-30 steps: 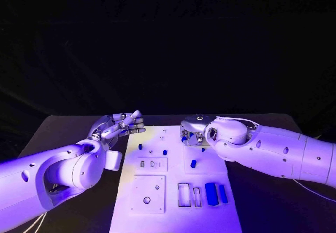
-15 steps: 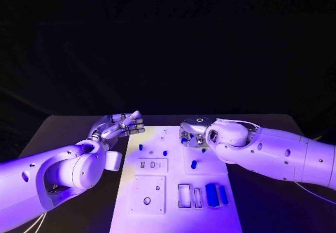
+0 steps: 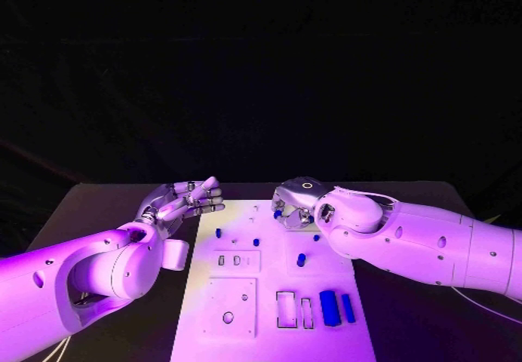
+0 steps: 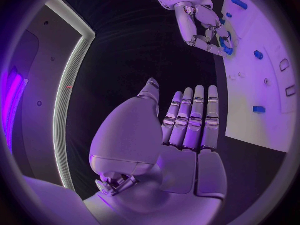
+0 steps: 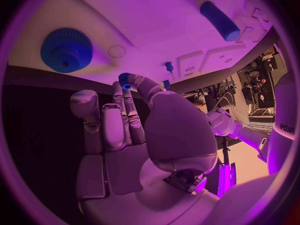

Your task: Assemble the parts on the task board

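The right hand (image 5: 134,130) pinched a small blue gear (image 5: 124,78) at its fingertips above the task board (image 3: 272,332); a larger blue gear (image 5: 66,49) sat just beyond. The left hand (image 3: 179,199) hovered open beside the board.

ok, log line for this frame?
left robot hand: open, beside task board | right robot hand: pinches small blue part over far end

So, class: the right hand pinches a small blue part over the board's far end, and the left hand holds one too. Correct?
No. The left hand holds nothing; the left wrist view shows its fingers straight and bare. The right hand does pinch a blue part over the board.
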Robot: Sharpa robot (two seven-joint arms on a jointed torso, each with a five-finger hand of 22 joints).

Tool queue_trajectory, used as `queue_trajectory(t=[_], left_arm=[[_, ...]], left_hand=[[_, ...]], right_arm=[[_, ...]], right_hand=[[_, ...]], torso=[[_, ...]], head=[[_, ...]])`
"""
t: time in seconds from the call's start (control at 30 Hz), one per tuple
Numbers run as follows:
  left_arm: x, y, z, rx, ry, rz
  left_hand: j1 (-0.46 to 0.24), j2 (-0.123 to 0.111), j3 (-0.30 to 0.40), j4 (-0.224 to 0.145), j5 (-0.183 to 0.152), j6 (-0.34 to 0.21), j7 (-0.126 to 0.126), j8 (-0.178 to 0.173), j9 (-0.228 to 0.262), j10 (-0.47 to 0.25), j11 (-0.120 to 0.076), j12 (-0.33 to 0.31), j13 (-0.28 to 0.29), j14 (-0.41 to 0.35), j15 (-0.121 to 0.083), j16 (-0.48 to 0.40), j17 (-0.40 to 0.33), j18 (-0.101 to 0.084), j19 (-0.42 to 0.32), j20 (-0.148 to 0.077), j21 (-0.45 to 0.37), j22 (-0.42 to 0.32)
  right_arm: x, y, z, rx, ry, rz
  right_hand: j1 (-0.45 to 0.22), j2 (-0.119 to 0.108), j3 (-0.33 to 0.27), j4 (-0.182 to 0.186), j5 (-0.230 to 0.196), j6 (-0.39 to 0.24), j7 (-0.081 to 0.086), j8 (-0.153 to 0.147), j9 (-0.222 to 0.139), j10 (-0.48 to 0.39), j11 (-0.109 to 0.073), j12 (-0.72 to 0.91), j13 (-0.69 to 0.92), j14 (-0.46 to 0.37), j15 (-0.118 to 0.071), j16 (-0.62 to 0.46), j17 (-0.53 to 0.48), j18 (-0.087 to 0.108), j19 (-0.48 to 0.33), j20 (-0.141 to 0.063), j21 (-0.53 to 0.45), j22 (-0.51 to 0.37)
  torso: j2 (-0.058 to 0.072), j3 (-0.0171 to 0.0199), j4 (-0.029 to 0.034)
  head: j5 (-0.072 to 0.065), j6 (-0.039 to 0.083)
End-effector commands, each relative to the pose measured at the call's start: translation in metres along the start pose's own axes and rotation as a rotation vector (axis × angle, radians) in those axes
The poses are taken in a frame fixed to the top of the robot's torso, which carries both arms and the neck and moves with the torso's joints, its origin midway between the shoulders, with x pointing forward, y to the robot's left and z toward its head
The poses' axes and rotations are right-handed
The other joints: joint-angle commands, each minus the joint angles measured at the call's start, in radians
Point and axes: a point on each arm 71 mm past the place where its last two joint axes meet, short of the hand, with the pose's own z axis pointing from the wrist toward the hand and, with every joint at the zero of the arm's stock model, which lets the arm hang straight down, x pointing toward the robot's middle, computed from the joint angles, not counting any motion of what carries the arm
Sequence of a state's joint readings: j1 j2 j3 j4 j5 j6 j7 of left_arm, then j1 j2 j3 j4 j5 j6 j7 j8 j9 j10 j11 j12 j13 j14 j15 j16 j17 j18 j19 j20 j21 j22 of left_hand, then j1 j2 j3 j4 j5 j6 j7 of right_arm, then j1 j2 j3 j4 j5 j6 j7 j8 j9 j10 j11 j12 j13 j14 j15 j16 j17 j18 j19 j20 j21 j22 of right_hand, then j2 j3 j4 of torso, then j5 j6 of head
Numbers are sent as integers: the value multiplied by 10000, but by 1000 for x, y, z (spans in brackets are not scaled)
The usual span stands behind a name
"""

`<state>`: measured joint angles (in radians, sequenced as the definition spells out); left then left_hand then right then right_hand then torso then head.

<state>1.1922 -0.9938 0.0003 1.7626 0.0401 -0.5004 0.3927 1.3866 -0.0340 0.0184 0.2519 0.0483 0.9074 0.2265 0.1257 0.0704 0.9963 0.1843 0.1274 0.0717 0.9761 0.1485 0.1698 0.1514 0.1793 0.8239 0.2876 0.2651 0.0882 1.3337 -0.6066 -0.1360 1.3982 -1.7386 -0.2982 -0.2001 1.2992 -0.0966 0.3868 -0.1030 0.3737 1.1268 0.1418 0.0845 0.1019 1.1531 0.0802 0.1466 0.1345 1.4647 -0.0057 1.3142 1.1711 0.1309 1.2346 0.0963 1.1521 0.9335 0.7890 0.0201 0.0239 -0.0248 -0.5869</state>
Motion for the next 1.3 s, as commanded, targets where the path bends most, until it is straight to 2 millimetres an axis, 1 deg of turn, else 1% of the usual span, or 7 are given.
queue_trajectory(t=[0.03,0.37,0.7,0.8,1.07,1.17,1.3], left_arm=[[2,-2,0,103,59,-64],[2,-2,0,120,59,-66],[1,-2,0,121,59,-64],[1,-3,0,131,49,-58],[2,-3,1,153,79,-65],[2,-4,1,157,86,-66],[3,-4,1,162,95,-68]], left_hand=[[13,107,-8,-14,3,-5,51,-46,-12,-79,6,-45,-11,-24,15,-45,-5,19,-76,-20,-58,-12],[23,114,-5,-19,4,-4,53,-48,-12,-80,6,-48,-12,-24,16,-49,-4,19,-77,-20,-60,-13],[23,114,-5,-19,4,-4,53,-48,-12,-80,6,-48,-12,-24,16,-49,-4,19,-77,-20,-60,-13],[23,114,-5,-19,4,-4,53,-48,-12,-80,6,-48,-12,-24,16,-49,-4,19,-77,-20,-60,-13],[23,114,-5,-19,4,-4,53,-48,-12,-80,6,-48,-12,-24,16,-49,-4,19,-77,-20,-60,-13],[52,129,-2,-34,4,0,55,-56,-11,-79,8,-56,-12,-20,17,-62,-2,19,-77,-19,-63,-18],[52,129,-2,-34,4,0,55,-56,-11,-79,8,-56,-12,-20,17,-62,-2,19,-77,-19,-63,-18]], right_arm=[[-4,0,3,273,-598,-41],[-6,5,16,365,-997,22],[-7,11,23,335,-1144,82],[-6,14,26,258,-1105,116],[-3,19,31,202,-1053,155],[-2,20,33,203,-1071,152],[-2,20,35,205,-1098,152]], right_hand=[[-7,-75,97,2,-48,-1,41,-30,16,-3,5,29,5,394,50,52,6,-97,51,29,70,14],[-31,-102,163,32,-81,5,47,-36,25,-4,10,26,-10,392,50,86,36,-103,51,37,112,74],[-35,-108,175,36,-82,6,48,-38,26,-1,9,27,-13,393,49,95,47,-106,58,39,128,99],[-37,-113,183,39,-82,6,49,-39,27,0,9,27,-14,393,48,100,52,-109,62,40,138,114],[-42,-119,195,45,-82,3,50,-42,28,-1,10,27,-17,394,48,111,65,-110,63,42,147,126],[-45,-123,201,48,-83,2,51,-43,29,-1,10,26,-18,395,47,117,72,-110,64,43,152,132],[-45,-123,201,48,-83,2,51,-43,29,-1,10,26,-18,395,47,117,72,-110,64,43,152,132]], torso=[[9,0,14],[33,7,25],[75,6,67],[74,10,58],[86,14,76],[72,7,59],[81,7,62]], head=[[3,26],[21,59],[51,51],[56,32],[60,22],[77,3],[82,-3]])
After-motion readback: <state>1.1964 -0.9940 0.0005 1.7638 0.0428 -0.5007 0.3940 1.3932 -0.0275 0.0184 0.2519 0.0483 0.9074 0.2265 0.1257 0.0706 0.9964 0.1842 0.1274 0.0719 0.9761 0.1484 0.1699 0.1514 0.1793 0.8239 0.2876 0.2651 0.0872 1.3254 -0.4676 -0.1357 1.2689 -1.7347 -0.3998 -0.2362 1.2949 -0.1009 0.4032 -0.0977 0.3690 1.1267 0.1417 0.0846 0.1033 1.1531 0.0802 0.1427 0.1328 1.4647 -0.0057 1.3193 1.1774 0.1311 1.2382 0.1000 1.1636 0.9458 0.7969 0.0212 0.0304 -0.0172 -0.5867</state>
